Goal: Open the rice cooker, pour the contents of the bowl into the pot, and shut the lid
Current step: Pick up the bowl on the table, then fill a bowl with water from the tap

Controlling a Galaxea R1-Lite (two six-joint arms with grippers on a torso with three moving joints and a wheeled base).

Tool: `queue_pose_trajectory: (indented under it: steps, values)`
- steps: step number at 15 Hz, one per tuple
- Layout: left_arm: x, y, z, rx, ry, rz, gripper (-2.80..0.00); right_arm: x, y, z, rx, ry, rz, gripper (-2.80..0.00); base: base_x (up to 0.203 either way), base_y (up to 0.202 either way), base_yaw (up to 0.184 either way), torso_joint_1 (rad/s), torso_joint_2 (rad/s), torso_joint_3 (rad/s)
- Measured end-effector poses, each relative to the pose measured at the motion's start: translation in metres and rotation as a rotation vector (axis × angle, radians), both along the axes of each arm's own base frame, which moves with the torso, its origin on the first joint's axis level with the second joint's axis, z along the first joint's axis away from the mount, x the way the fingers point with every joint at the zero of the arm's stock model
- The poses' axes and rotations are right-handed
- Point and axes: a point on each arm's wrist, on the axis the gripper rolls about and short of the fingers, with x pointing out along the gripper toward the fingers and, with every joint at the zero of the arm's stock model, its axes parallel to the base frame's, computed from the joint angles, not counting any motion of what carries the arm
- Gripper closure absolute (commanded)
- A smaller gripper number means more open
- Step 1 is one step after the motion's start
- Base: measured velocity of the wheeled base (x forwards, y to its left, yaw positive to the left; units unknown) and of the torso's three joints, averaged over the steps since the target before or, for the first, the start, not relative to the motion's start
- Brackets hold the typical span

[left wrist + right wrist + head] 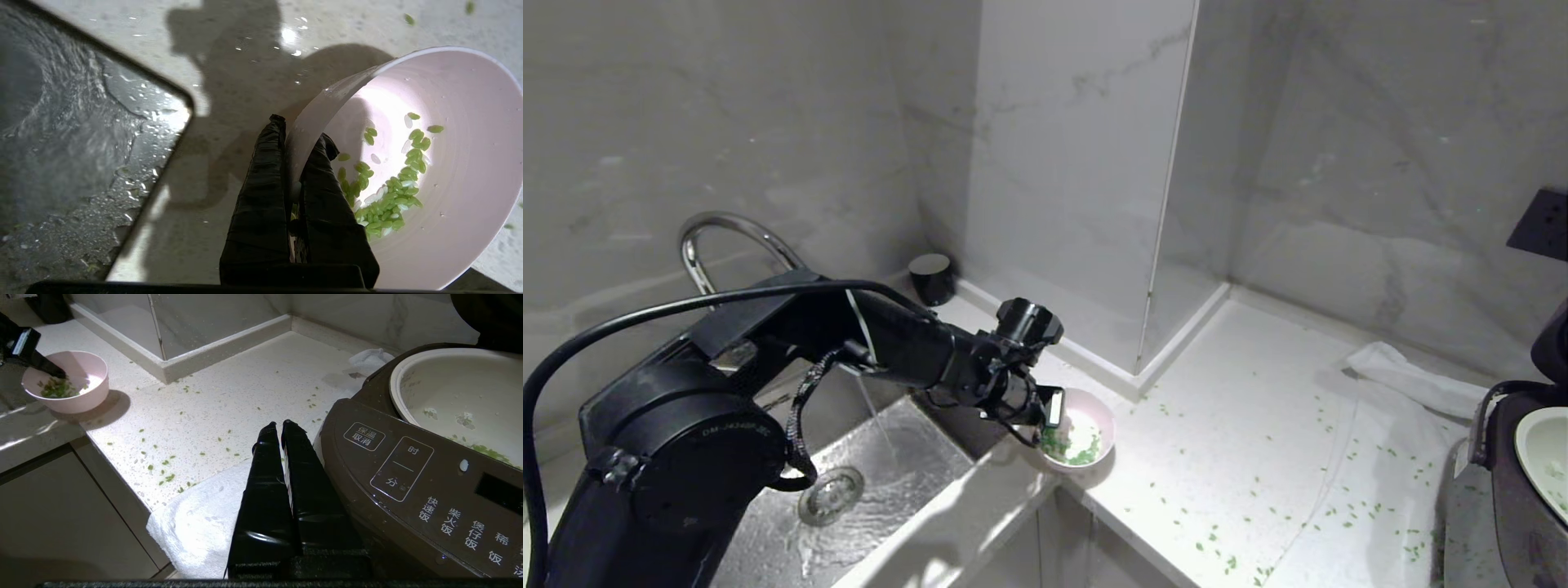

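Note:
The pink bowl (1104,415) is at the counter's front corner beside the sink, with green contents (1072,447) and a few white grains inside. My left gripper (1045,425) is shut on its near rim, one finger (261,179) outside the wall and the other inside, next to the contents (392,196) in the bowl (470,183). At the far right stands the dark brown rice cooker (408,490) with its lid (490,318) raised and the pale pot (449,388) exposed, some green bits in it. My right gripper (282,425) hangs shut beside the cooker's front.
Water runs from the chrome faucet (719,237) into the steel sink (866,482) on the left. Green bits litter the white counter (1241,457). A white towel (1413,384) lies under and beside the cooker. A black cylinder (931,278) stands at the back wall.

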Motion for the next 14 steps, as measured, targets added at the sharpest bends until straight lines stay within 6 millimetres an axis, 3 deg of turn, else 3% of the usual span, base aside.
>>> queue_pose_trajectory:
  steps: [4, 14]
  values:
    - [0.000, 0.025, -0.004, 0.020, 0.039, 0.047, 0.00, 0.000, 0.000, 0.000, 0.000, 0.000, 0.000, 0.00, 0.000, 0.000, 0.000, 0.000, 0.00, 0.000]
    - [0.017, 0.131, 0.004, -0.056, 0.128, 0.258, 0.00, 0.000, 0.000, 0.000, 0.000, 0.000, 0.000, 0.00, 0.000, 0.000, 0.000, 0.000, 0.00, 0.000]
